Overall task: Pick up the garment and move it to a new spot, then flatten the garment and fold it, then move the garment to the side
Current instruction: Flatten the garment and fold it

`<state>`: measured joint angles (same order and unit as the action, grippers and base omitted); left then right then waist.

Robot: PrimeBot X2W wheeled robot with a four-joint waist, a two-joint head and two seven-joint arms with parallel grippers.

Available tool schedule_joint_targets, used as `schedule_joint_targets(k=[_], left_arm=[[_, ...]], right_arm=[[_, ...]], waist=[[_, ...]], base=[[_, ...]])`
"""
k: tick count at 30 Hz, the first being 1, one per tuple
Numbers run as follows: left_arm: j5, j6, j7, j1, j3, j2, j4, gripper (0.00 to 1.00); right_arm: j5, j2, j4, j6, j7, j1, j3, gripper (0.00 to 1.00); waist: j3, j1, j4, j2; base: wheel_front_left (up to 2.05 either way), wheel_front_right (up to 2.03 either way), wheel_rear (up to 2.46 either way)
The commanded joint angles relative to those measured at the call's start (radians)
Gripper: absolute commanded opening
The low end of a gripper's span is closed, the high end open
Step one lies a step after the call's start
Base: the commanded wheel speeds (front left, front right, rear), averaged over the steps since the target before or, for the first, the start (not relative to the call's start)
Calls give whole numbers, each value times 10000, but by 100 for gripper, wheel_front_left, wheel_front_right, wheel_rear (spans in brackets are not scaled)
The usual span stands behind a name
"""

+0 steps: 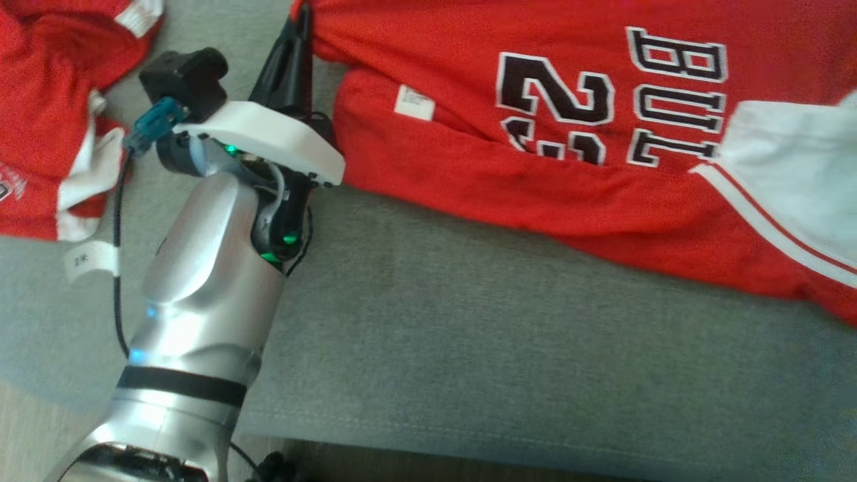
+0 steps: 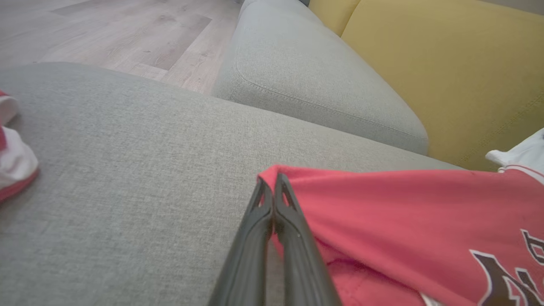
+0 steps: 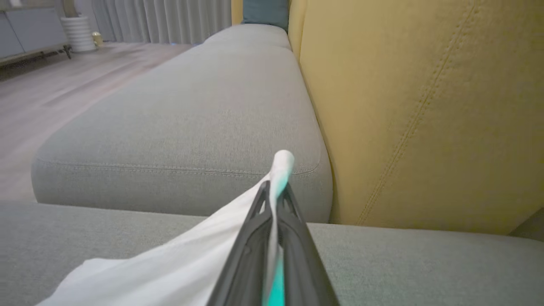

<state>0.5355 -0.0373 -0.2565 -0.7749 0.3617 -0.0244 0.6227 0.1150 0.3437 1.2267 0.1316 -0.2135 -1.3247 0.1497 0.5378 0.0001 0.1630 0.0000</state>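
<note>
The garment is a bright red jersey with black-and-white numbers and letters. It lies spread across the grey sofa cushion. Its white lining is turned up at the right end. My left gripper points at the jersey's left corner with its fingers together. In the left wrist view the left gripper is shut, and the red corner of the garment sits at its tips. My right gripper is shut on a fold of the white lining, which sticks out past the fingertips.
Another red and white cloth lies bunched at the cushion's left end, also seen as the cloth in the left wrist view. A yellow backrest rises behind the seat. A second grey cushion adjoins, with wooden floor beyond.
</note>
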Motion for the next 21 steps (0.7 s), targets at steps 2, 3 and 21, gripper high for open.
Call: schedule_joint_targets(k=[2, 3, 21], left_arm=[[-310, -136, -53, -184, -529, -258, -42, 0], [-395, -203, -53, -125, -626, -258, 28, 0], [-1898, -630, -53, 1808, -2520, -357, 1100, 0]], right_arm=[[-106, -543, -460, -9, -294, -6, 177, 0], [-212, -713, -531, -9, -361, 93, 231, 0], [-5441, -1789, -5391, -9, -481, 5943, -1789, 0]], waist=[[-179, -1, -422, 0], [-236, -1, -547, 0], [-1785, -1, -2273, 0]], base=[[0, 0, 0], [0, 0, 0], [0, 0, 0]])
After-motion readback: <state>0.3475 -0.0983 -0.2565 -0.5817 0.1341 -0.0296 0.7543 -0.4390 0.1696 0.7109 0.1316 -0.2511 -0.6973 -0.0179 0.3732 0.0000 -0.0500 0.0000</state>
